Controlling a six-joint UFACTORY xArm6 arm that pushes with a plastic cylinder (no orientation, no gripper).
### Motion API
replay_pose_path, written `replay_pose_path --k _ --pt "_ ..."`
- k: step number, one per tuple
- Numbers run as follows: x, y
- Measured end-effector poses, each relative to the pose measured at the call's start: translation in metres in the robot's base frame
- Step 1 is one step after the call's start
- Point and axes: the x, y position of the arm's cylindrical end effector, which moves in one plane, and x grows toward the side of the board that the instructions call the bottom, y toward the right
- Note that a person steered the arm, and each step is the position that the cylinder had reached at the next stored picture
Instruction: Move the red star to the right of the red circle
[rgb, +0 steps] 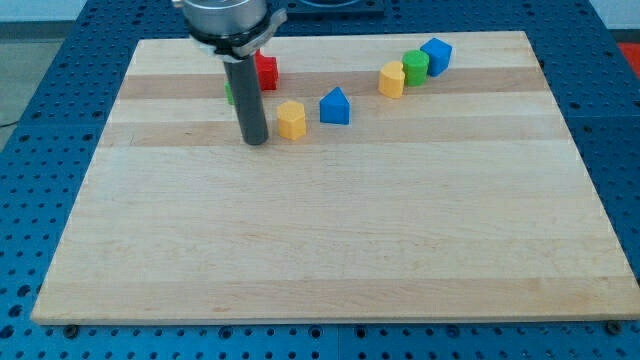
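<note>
A pale wooden bench lies on a blue perforated surface and fills most of the frame. The arm comes down from the upper left of the frame as a dark rod, and my tip rests on the wood in the upper left part of the bench. The tool is just this plain rod; it has nothing that opens or closes and it grips nothing.

Just right of my tip, near but seemingly not touching, stands a yellow block of roughly hexagonal shape. Further right of that sits a blue block with a pointed top.

Behind the rod, toward the top of the frame, a red block peeks out on the rod's right side; its shape cannot be made out, so I cannot tell whether it is the star or the circle. A sliver of a green block shows at the rod's left edge.

In the upper right of the frame three blocks stand close in a slanting row: a yellow one, a green one and a blue cube.
</note>
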Motion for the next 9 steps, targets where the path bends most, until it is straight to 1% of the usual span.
replay_pose_path --k 1,3,4,5,6,7,8,9 --pt "-0.013 0.003" --pt "-0.016 0.057" --pt "-0.022 0.071" --pt "-0.027 0.067" --pt "-0.021 0.063" --pt "0.006 0.071" --pt "0.008 0.112" --pt "-0.002 0.116"
